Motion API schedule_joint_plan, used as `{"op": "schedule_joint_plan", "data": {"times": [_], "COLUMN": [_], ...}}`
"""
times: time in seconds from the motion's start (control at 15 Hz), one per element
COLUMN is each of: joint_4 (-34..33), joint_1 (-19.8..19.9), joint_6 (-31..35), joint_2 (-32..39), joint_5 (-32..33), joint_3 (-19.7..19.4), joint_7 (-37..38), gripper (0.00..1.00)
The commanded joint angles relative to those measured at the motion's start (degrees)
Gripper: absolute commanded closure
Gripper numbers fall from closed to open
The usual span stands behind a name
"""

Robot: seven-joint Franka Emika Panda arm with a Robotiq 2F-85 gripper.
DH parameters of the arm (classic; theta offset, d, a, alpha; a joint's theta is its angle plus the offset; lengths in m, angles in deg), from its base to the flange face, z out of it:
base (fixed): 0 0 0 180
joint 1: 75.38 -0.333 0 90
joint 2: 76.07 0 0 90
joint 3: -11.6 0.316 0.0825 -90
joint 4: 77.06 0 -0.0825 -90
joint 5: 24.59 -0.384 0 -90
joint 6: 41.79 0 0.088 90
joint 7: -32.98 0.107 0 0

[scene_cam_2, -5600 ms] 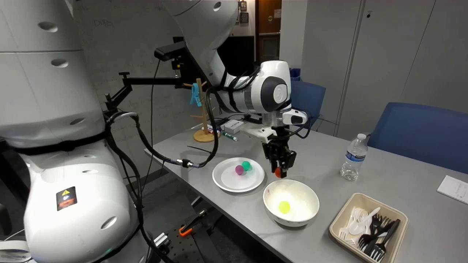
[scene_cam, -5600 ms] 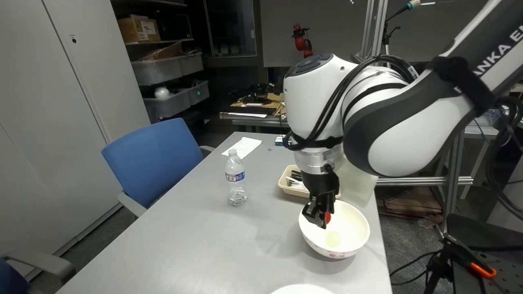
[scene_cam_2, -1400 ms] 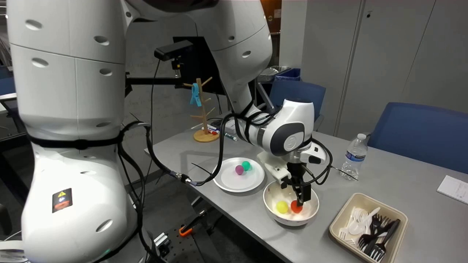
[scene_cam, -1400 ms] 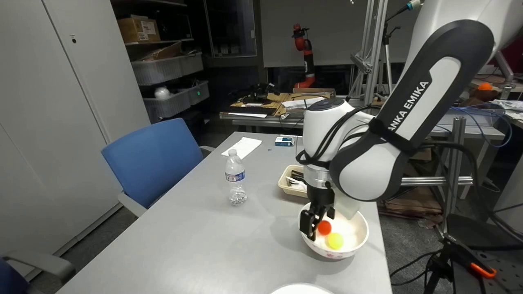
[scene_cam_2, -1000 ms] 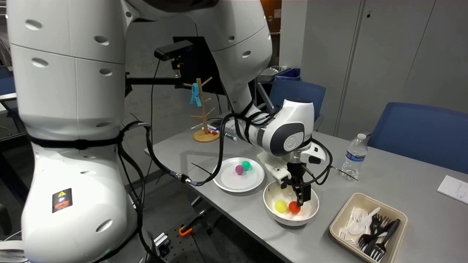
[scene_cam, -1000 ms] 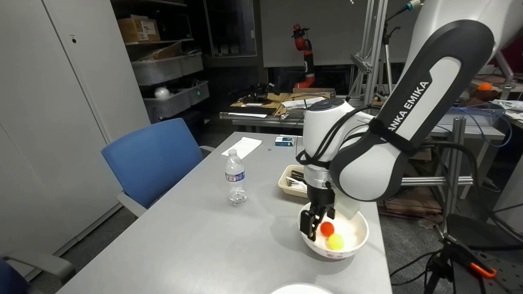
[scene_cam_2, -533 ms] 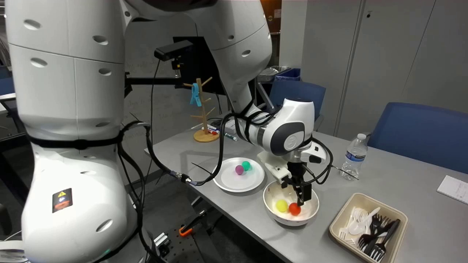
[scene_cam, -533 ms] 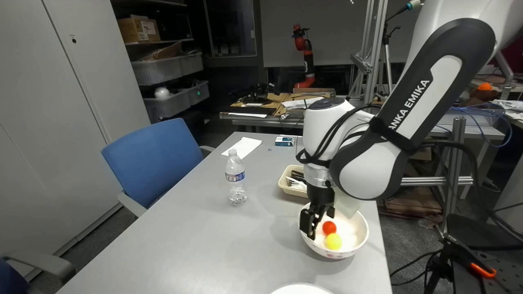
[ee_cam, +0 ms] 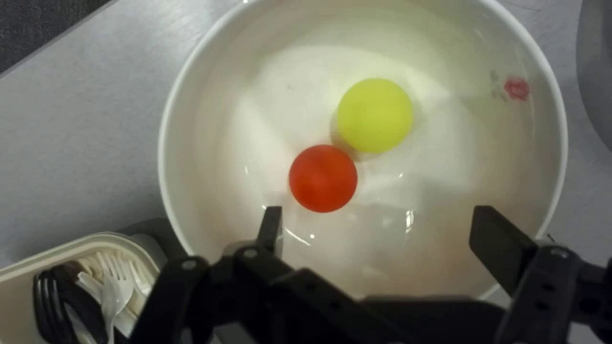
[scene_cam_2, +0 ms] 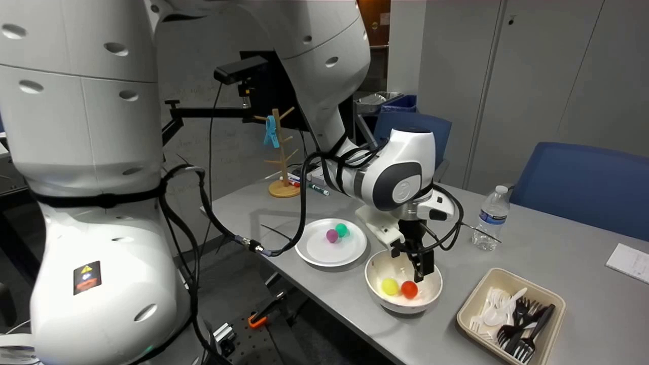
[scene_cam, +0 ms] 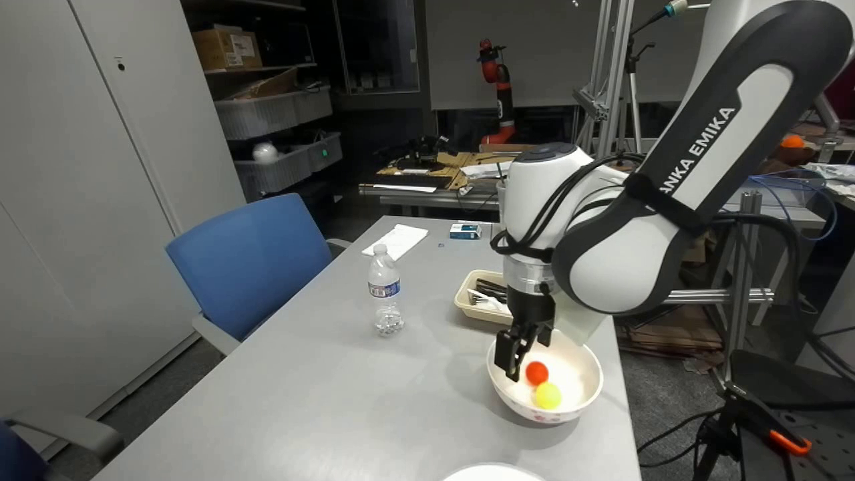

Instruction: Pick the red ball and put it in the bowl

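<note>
The fingers (ee_cam: 499, 248) of the gripper (ee_cam: 378, 222) stand wide apart, pointing down over the bowl (ee_cam: 459, 157) — whether they dip below its rim I cannot tell. In the wrist view the red ball (ee_cam: 323, 178) lies in the bowl, just ahead of the tips and clear of both, closer to one finger than to the other. A little farther from the tips is the yellow ball (ee_cam: 375, 115), also in the bowl, just beside the red one. On the side of that closer finger, outside the bowl, is the tray (ee_cam: 16, 306) of black and white cutlery (ee_cam: 114, 291). On the opposite side of the fingers, in an exterior view, sits the plate (scene_cam_2: 317, 253), the green ball (scene_cam_2: 341, 230) and the purple ball (scene_cam_2: 332, 235) side by side on it. Well apart from the fingers, in both exterior views, the bottle (scene_cam_2: 491, 218) stands upright on the table (scene_cam: 300, 401); the paper (scene_cam: 395, 240) lies farther out. Past the plate from the fingers rises the stand (scene_cam_2: 281, 152) with a blue clip (scene_cam_2: 271, 131) — and a chair (scene_cam: 247, 260) stands beyond the table's edge
</note>
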State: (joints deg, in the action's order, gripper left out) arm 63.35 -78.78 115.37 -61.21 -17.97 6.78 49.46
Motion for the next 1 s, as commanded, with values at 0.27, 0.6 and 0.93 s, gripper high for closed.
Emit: {"op": "schedule_joint_plan", "data": {"times": [0.27, 0.6, 0.93], "joint_4": [3.1, 3.9, 4.6], "joint_1": [-1.1, -2.4, -4.4], "joint_6": [5.0, 13.0, 19.4], "joint_2": [-3.1, -2.4, -1.7], "joint_5": [3.3, 6.3, 8.3], "joint_3": [-1.7, -4.1, -7.3], "joint_7": [2.1, 4.2, 6.3], "gripper": [0.00, 0.00, 0.00]}}
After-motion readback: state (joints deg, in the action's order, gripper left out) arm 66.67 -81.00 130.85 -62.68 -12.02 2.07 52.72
